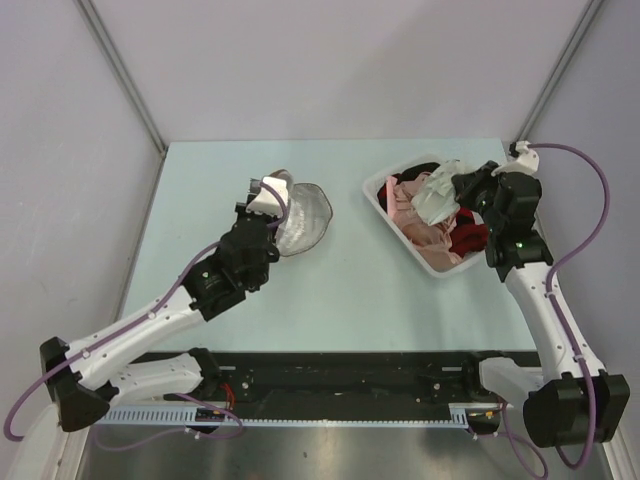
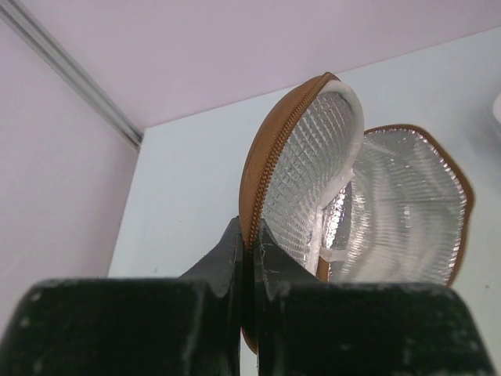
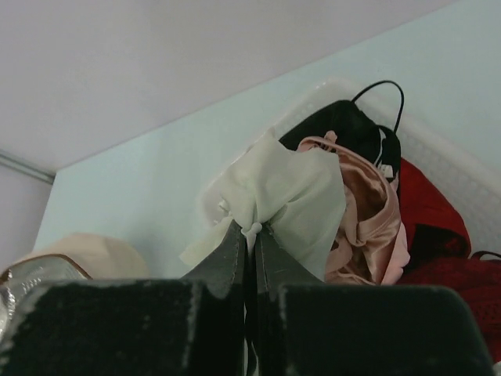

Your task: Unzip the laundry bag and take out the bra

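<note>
The laundry bag (image 1: 300, 215) hangs open above the table at centre left, its silvery mesh lining up. In the left wrist view the bag (image 2: 313, 157) shows a brown zipper rim and both open halves. My left gripper (image 1: 262, 205) (image 2: 250, 235) is shut on the bag's zipper edge and holds one half upright. My right gripper (image 1: 462, 188) (image 3: 252, 232) is shut on the pale mint bra (image 3: 278, 192) and holds it over the clear plastic tray (image 1: 378, 192). The bra (image 1: 437, 192) hangs above the garments in the tray.
The tray holds a pink satin garment (image 1: 405, 205) (image 3: 364, 227), a red-and-black garment (image 1: 468, 240) (image 3: 430, 219) and a black piece (image 3: 348, 129). The tray stands at the table's back right. A black rail runs along the near edge (image 1: 340, 375).
</note>
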### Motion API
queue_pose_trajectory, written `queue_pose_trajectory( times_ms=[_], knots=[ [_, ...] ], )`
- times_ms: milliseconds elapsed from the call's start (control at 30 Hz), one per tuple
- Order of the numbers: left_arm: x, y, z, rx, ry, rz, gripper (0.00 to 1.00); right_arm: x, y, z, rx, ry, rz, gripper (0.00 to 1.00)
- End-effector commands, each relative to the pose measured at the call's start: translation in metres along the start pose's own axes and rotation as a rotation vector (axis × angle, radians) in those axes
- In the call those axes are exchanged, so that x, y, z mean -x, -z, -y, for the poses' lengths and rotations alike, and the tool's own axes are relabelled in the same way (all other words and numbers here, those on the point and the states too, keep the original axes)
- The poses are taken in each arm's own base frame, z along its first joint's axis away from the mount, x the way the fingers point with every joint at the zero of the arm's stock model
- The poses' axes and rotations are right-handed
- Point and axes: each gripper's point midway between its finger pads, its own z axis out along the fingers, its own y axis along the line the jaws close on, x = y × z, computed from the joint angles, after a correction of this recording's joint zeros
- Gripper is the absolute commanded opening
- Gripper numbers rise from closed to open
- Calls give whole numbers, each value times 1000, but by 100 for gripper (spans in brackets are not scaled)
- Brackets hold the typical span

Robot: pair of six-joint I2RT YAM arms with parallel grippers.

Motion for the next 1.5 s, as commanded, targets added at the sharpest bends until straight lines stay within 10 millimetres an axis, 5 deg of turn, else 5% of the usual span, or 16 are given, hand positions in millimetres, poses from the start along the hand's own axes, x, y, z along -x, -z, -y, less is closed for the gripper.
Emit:
queue_pose_trajectory(
  times_ms=[0,233,433,500,533,600,700,833,933,1100,1300,1467],
  knots=[
    [39,7,-36,104,-19,92,0,-16,1,5,31,37,-85,0],
    [43,14,-54,164,23,123,0,-75,-11,68,-125,103,-150,0],
    [33,8,-54,170,21,96,0,-117,-26,96,-198,113,-251,0],
    [32,4,-53,139,88,101,1,-113,-27,96,-211,102,-247,10],
    [31,1,-68,169,126,105,1,-101,-25,92,-210,100,-211,32],
    [32,-4,-73,155,183,115,0,-89,-18,93,-243,100,-176,56],
    [34,-8,-79,174,170,107,0,-53,-4,87,-278,107,-79,79],
    [33,-12,-72,153,173,101,1,-14,19,64,-225,97,30,82],
    [31,-15,-69,149,169,97,0,-11,25,45,-163,91,35,77],
    [32,-28,-69,161,132,75,0,-68,8,32,-120,131,-147,75],
    [16,-51,-64,139,122,20,0,-152,-37,77,-225,126,-370,78],
    [-5,-69,-67,122,158,-44,0,-148,-48,87,-246,91,-371,80]
  ],
)
